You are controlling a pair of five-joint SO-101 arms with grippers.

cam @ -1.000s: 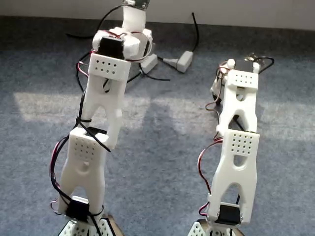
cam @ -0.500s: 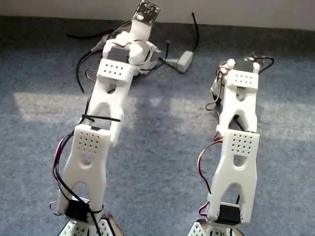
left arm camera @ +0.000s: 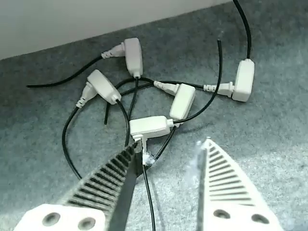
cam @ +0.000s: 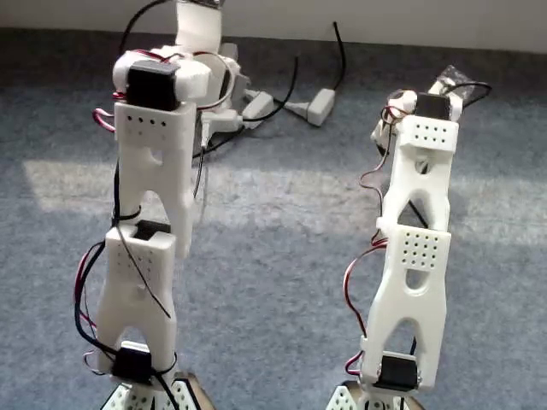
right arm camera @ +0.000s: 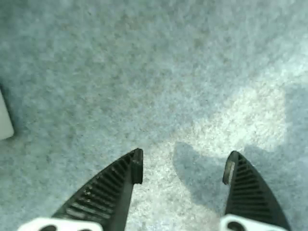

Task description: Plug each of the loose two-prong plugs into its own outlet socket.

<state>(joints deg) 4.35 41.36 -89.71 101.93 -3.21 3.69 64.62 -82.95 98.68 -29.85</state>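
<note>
Several white plug and socket pieces on black cords lie tangled on the grey carpet near the far wall. In the left wrist view the nearest piece [left arm camera: 150,126] lies just beyond one fingertip of my left gripper [left arm camera: 172,144], which is open and holds nothing. Another piece [left arm camera: 183,100] lies behind it, and one [left arm camera: 243,79] lies off to the side. Two pieces [cam: 312,107] also show in the high view beside the left arm [cam: 154,137]. My right gripper [right arm camera: 186,155] is open over bare carpet, and I cannot tell plugs from sockets.
A pale wall [left arm camera: 72,19] borders the carpet just behind the cords. A white object [right arm camera: 5,118] shows at the edge of the right wrist view. The right arm [cam: 419,196] stands folded on the right side. Bare carpet [cam: 282,256] lies between the two arms.
The left arm stretched out toward the cords, then pulled back and swung left, now standing more upright. The right arm's wrist shifted slightly.
</note>
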